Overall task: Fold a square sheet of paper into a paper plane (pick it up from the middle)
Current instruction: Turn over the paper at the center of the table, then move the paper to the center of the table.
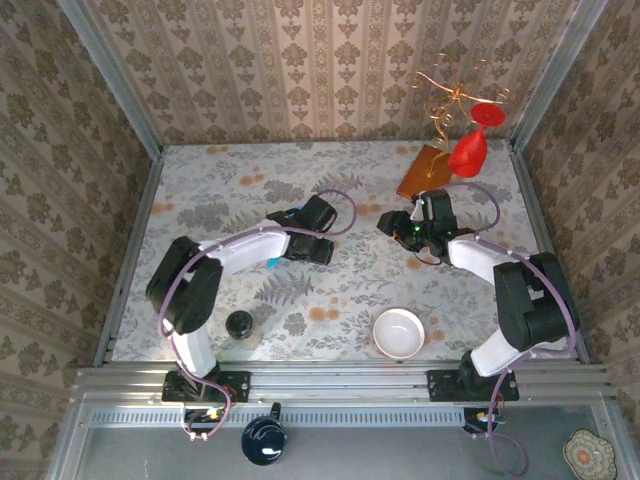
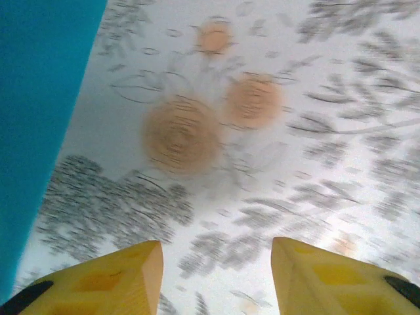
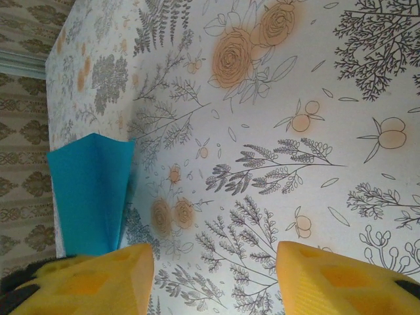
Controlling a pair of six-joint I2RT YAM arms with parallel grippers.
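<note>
- Floral-printed tabletop point(image 1: 250, 190) lies under both arms, with patterned walls around it.
- Left gripper point(image 2: 216, 266): yellow fingers stand apart with nothing between them, low over the tabletop.
- Right gripper point(image 3: 213, 272): fingers likewise spread and empty.
- Teal paper point(image 3: 92, 197), creased into a ridge, sits lower left in the right wrist view, just beside that gripper's left-hand finger, and runs down the left edge of the left wrist view.

From my screens, the left arm point(image 1: 245, 245) and the right arm point(image 1: 480, 255) each wore smooth white shells between bulky black joints. A thin lilac cable point(image 1: 345, 205) looped along each one. The left gripper point(image 2: 216, 279) and the right gripper point(image 3: 213, 282) carried blocky yellow fingers point(image 3: 335, 282) with black patches at their outer edges. Each arm rose from a black base plate point(image 1: 205, 385).
</note>
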